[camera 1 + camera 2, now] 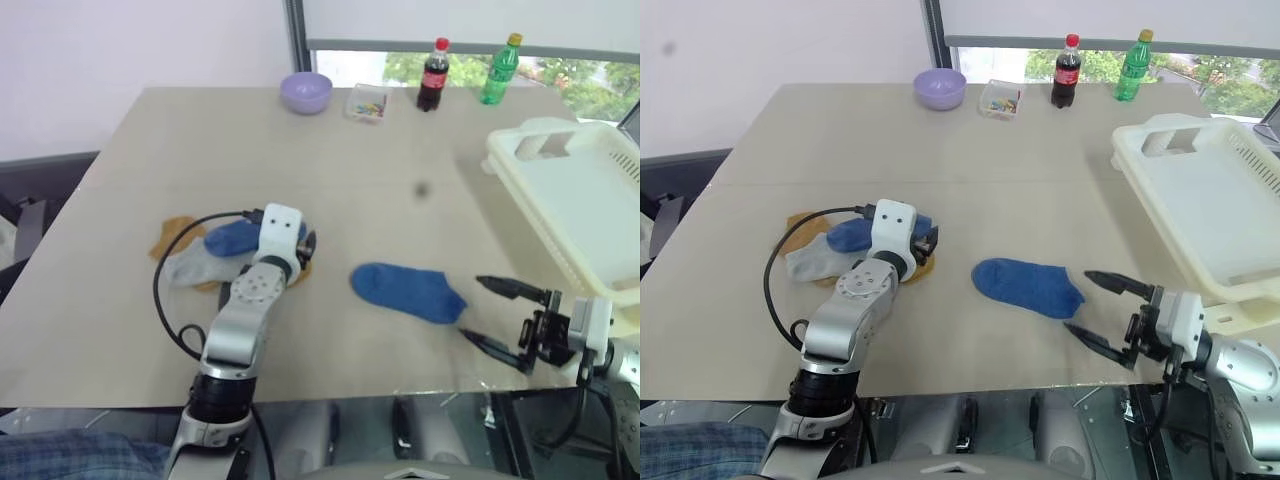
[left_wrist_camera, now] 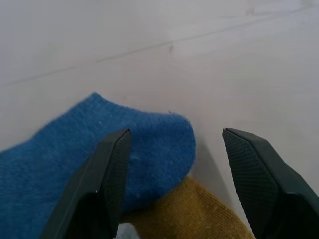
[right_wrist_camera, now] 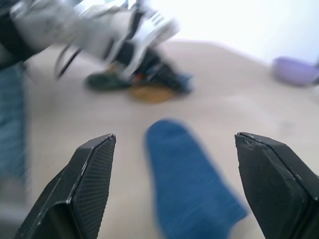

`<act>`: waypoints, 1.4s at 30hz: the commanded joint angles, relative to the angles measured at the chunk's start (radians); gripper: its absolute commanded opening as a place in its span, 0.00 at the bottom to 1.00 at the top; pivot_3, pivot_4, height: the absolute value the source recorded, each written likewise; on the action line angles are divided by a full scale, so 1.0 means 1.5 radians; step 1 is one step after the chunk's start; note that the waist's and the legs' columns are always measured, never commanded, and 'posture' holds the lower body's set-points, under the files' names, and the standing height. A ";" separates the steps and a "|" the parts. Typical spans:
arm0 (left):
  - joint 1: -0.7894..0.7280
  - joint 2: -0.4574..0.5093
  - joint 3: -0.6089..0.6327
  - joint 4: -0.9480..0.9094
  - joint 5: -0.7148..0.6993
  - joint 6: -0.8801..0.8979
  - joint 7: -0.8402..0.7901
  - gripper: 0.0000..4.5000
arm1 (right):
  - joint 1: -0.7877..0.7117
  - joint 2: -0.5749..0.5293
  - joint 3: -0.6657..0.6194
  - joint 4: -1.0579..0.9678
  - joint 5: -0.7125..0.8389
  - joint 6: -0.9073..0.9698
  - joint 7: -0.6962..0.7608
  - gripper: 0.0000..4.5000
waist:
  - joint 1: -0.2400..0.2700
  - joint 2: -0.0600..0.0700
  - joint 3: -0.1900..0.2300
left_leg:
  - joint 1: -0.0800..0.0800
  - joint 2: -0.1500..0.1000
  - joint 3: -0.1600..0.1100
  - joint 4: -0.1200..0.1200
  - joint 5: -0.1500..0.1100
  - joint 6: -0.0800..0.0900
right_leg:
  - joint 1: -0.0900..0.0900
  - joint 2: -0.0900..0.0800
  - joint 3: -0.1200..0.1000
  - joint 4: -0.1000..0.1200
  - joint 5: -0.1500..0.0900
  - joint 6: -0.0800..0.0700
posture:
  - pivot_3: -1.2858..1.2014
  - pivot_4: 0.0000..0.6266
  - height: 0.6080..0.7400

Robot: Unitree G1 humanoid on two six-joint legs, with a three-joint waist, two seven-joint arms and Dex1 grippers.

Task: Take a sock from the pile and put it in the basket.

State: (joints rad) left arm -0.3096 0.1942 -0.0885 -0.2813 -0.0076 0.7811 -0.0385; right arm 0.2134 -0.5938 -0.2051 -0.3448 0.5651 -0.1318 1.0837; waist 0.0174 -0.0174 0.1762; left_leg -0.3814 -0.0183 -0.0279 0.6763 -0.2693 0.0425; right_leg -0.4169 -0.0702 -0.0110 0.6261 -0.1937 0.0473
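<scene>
The pile [image 1: 195, 258] of blue, grey and mustard socks lies at the table's near left. My left gripper [image 2: 174, 132] is over it and open; one finger [image 2: 112, 169] lies over the pile's blue sock [image 2: 55, 154], with a mustard sock [image 2: 199, 209] below. A single blue sock [image 1: 408, 292] lies flat and apart in the middle. My right gripper [image 1: 472, 308] is open just to the right of it, pointing at it and holding nothing. The cream basket [image 1: 590, 215] stands at the table's right edge.
A lilac bowl [image 1: 306, 92], a small clear box [image 1: 366, 103], a cola bottle [image 1: 433, 74] and a green bottle [image 1: 501, 69] line the far edge. A black cable [image 1: 160, 290] loops beside my left wrist. The table's front edge is close below my right gripper.
</scene>
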 commanded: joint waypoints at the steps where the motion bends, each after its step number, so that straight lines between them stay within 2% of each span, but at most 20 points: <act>1: -0.010 -0.001 -0.001 0.007 0.015 -0.030 0.000 0.70 | 0.007 -0.009 -0.022 -0.020 0.025 0.012 -0.002 0.87 | 0.001 0.000 0.000 | 0.000 0.000 0.000 0.000 0.000 0.000 | 0.000 0.000 0.000 0.000 0.000 0.000 | 0.52 0.24 0.96; 6: -0.014 -0.002 0.007 0.037 0.020 -0.041 -0.005 0.70 | 0.030 -0.017 -0.026 -0.026 0.026 0.019 0.002 0.87 | 0.001 0.000 0.000 | 0.000 0.000 0.000 0.000 0.000 0.000 | 0.000 0.000 0.000 0.000 0.001 -0.002 | 0.52 0.24 0.96; 9: -0.021 -0.002 0.008 0.048 0.023 -0.049 -0.007 0.70 | 0.035 -0.018 -0.027 -0.022 0.024 0.012 0.008 0.87 | 0.000 0.000 0.000 | 0.000 0.000 0.000 0.000 0.000 0.000 | 0.000 0.000 0.000 0.000 0.000 0.000 | 0.52 0.24 0.96; 11: -0.023 -0.002 0.007 0.052 0.024 -0.052 -0.010 0.58 | 0.038 -0.018 -0.027 -0.018 0.020 0.005 0.014 0.87 | 0.000 0.000 0.000 | 0.000 0.000 0.000 0.000 0.000 0.000 | 0.000 0.000 0.000 0.000 0.000 0.000 | 0.52 0.24 0.96; 13: -0.025 0.000 0.006 0.054 0.025 -0.058 -0.013 0.42 | 0.039 -0.018 -0.026 -0.017 0.017 0.003 0.016 0.87 | -0.001 0.000 0.000 | 0.000 0.000 0.000 0.000 0.000 0.000 | 0.000 0.000 0.000 0.000 0.000 0.000 | 0.52 0.24 0.96; 17: -0.027 -0.002 0.008 0.057 0.027 -0.067 -0.011 0.03 | 0.039 -0.020 -0.023 -0.018 0.013 0.001 0.019 0.87 | -0.001 0.000 0.000 | 0.000 0.000 0.000 0.000 0.000 0.000 | 0.000 0.000 0.000 0.000 0.000 0.000 | 0.52 0.24 0.96; 18: -0.028 -0.003 0.009 0.057 0.028 -0.068 -0.009 0.01 | 0.039 -0.020 -0.022 -0.019 0.012 0.001 0.019 0.87 | 0.000 0.000 0.000 | 0.000 0.000 0.000 0.000 0.000 0.000 | 0.000 0.000 0.000 0.000 0.000 0.000 | 0.52 0.24 0.96; 30: -0.071 -0.031 -0.005 0.038 0.015 -0.064 -0.031 0.01 | 0.035 -0.020 -0.016 -0.012 0.004 -0.004 0.025 0.87 | 0.000 0.000 0.000 | 0.000 0.000 0.000 0.000 0.000 0.000 | 0.000 0.000 0.000 0.000 0.000 0.000 | 0.52 0.24 0.96; 35: -0.098 -0.064 -0.043 0.077 0.001 -0.051 -0.063 0.01 | 0.031 -0.019 -0.015 -0.003 0.000 -0.009 0.034 0.87 | 0.001 0.000 0.000 | 0.000 -0.001 0.000 0.000 0.000 0.000 | 0.000 0.000 0.000 0.000 0.000 0.000 | 0.52 0.24 0.96; 37: -0.119 -0.096 -0.086 0.119 -0.009 -0.047 -0.095 0.01 | 0.028 -0.023 -0.022 0.012 -0.006 -0.017 0.039 0.87 | 0.001 0.000 0.000 | 0.000 -0.001 0.000 0.000 0.000 0.000 | 0.000 0.000 0.000 0.000 0.000 0.000 | 0.52 0.24 0.96; 42: -0.154 -0.158 -0.148 0.200 -0.026 -0.105 -0.165 0.01 | 0.021 -0.040 -0.037 0.044 -0.025 -0.021 0.033 0.87 | 0.001 0.000 0.000 | -0.001 -0.002 0.000 0.000 0.000 0.000 | 0.000 0.000 0.000 0.000 0.000 0.001 | 0.52 0.24 0.96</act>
State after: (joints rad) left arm -0.5125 -0.0216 -0.2800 0.0091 -0.0271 0.6724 -0.2451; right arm 0.2509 -0.6350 -0.2161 -0.2797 0.5283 -0.1495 1.1379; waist 0.0194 -0.0177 0.1763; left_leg -0.3824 -0.0214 -0.0282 0.6768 -0.2693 0.0430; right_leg -0.4166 -0.0708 -0.0107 0.6255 -0.1933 0.0481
